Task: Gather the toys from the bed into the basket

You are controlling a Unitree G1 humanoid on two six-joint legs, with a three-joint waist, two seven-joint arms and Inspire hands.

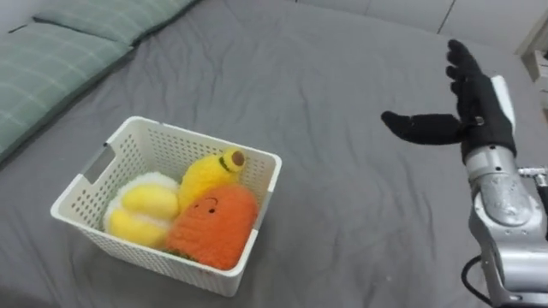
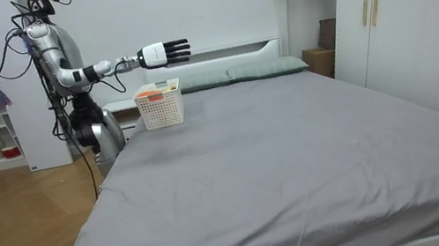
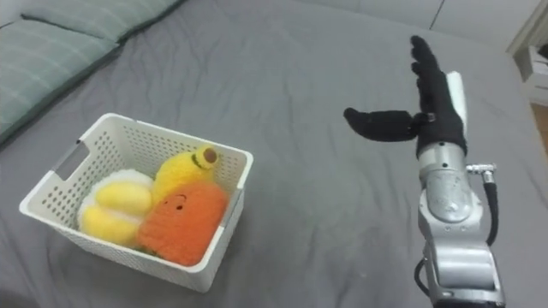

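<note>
At the far left lie green checked pillows [image 1: 51, 60] on the big grey bed [image 1: 342, 214]. Next comes a white basket [image 1: 154, 261] with holes in its sides. It sits on the bed, turned a little, with one long side facing the robot.

All the toys I can see are inside the basket. There is a soft yellow and white toy [image 1: 141, 214] on the left. A plush banana [image 1: 210, 171] leans behind it, its long side going up and away, with the brown tip on top. A fuzzy orange toy [image 1: 214, 227] with a little face sits in front, against the near wall.

To the right is bare grey blanket. I see no toy lying on it.

At the far right is the robot's right hand [image 1: 475, 107]. It is black. Its fingers are straight, its thumb sticks out to the left, and it holds nothing. It hangs in the air above the bed, not touching it.

The toys and basket lie to the left of this hand and a bit nearer the robot, well apart from it. I think the picking up is nearly done or done. To reach the basket, the hand would have to go left and down.

In the room view the robot stands by the head end of the bed, at the room view's left, with this arm held out over the bed.
</note>
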